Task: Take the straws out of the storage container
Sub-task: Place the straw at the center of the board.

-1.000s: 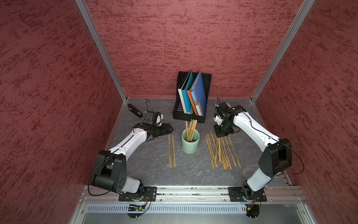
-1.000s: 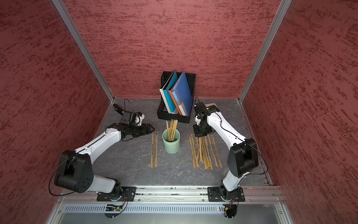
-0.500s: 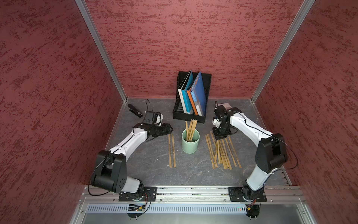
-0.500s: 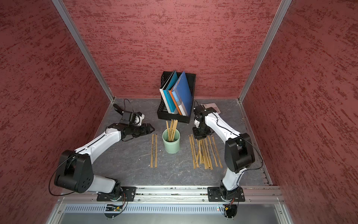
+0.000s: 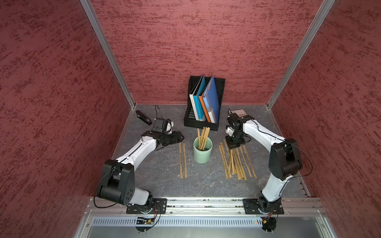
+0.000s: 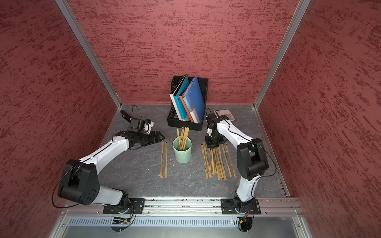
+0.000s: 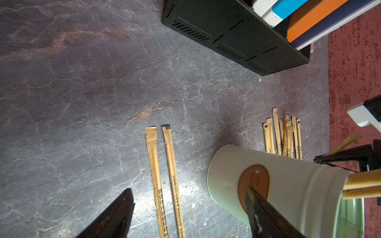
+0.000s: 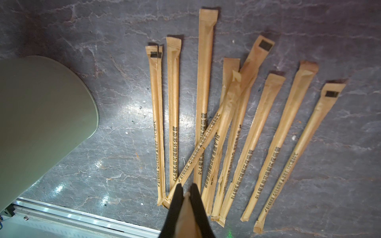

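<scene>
Currently, in both top views, a grey stone-patterned table (image 5: 160,171) is seen enclosed by red walls. At the left, the left gripper (image 5: 181,137) is held low over the table, its jaws spread wide with nothing between them, and it is pointed toward the cup. Just beside it, two straws (image 5: 183,159) are laid flat and parallel on the table. At the centre, the storage container (image 5: 202,153), a pale green cup, is stood upright. Several straws (image 5: 203,136) are leaned inside it, with their tops raised well above the rim. Behind the cup, a black file holder (image 5: 195,123) filled with coloured folders is set near the back wall. To the right of the cup, a loose pile of straws (image 5: 237,162), about ten, is spread on the table, with some crossed over others. Over the far end of that pile the right gripper (image 5: 234,144) is lowered, and its jaws are clamped on one straw (image 8: 186,214), as shown in the right wrist view. The step in hand is judged to be the setting down of this straw among those taken out. Next, the jaws would need to be parted over the pile. Then a single straw top in the cup would need to be pinched and drawn straight up, so that the cup is not tipped.
</scene>
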`<state>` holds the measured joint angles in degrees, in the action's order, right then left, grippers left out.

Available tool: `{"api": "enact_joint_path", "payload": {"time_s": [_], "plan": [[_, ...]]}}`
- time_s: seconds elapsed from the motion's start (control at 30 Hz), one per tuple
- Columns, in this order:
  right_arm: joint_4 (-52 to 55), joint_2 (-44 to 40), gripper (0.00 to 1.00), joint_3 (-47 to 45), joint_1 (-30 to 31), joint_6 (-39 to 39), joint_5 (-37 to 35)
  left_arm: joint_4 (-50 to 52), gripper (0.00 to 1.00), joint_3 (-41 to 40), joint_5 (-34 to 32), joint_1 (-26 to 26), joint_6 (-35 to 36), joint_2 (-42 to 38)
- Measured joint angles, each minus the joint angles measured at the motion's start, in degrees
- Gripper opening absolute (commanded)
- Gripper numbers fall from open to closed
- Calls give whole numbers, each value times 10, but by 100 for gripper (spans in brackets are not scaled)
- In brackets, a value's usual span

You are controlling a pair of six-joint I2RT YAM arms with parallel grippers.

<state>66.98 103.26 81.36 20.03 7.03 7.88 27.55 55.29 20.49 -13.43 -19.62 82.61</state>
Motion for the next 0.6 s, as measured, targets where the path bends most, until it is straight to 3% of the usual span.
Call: {"api": "enact_joint_path", "payload": {"time_s": [0.6], "plan": [[-12, 8, 14, -2, -7, 0, -6, 10, 85, 0, -2, 0, 2, 0]]}}
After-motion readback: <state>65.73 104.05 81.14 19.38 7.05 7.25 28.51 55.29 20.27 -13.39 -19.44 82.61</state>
